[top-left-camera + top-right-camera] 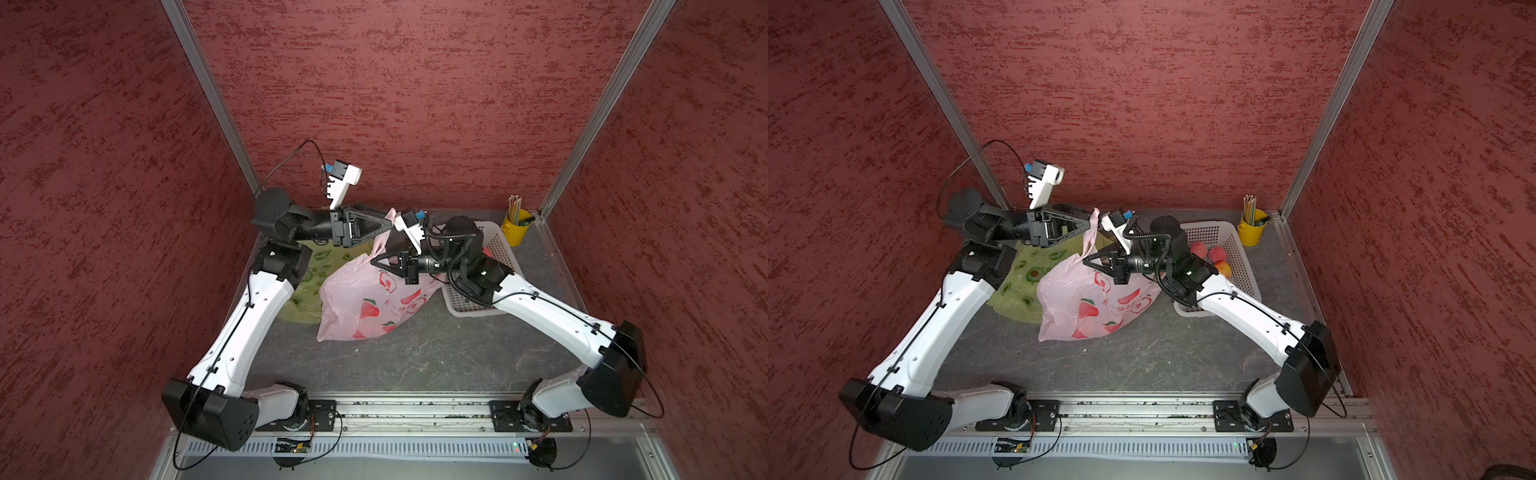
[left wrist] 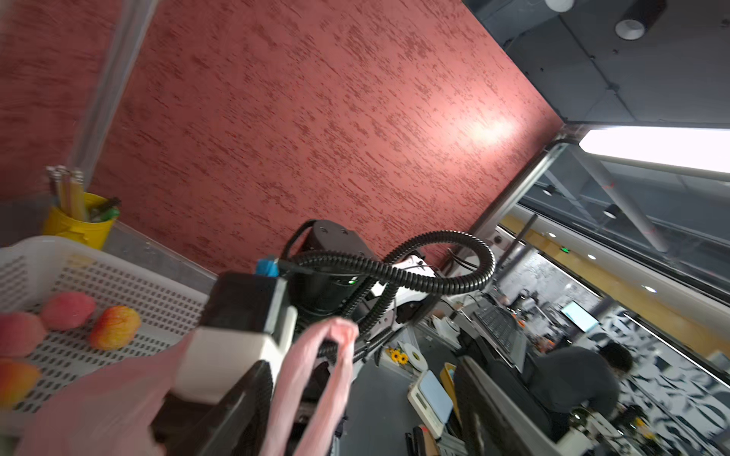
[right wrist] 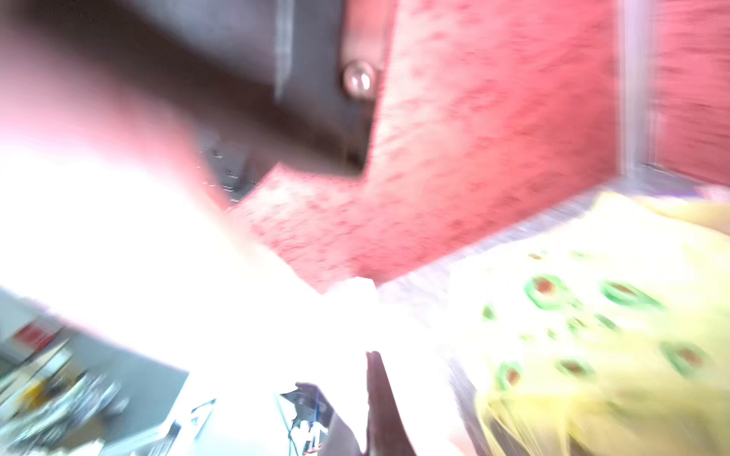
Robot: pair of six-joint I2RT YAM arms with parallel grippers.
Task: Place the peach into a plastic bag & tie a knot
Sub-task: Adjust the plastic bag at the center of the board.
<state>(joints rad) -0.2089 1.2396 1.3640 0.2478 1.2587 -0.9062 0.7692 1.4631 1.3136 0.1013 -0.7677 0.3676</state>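
Two arms (image 1: 253,316), two bags (image 1: 357,299), four peaches (image 2: 114,327), one basket (image 2: 118,276).

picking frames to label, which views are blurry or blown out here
Right wrist view: heavy motion blur, a white blowout over much of the frame, the yellow-green bag smeared. Left wrist view: mild blur, the peaches soft, a glare spot on the red wall, the ceiling light clipped. Both top views: sharp and evenly lit, the pink bag print legible.

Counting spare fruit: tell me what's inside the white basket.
Four peaches lie in the white basket, by the left wrist view; the right arm covers part of it from above.
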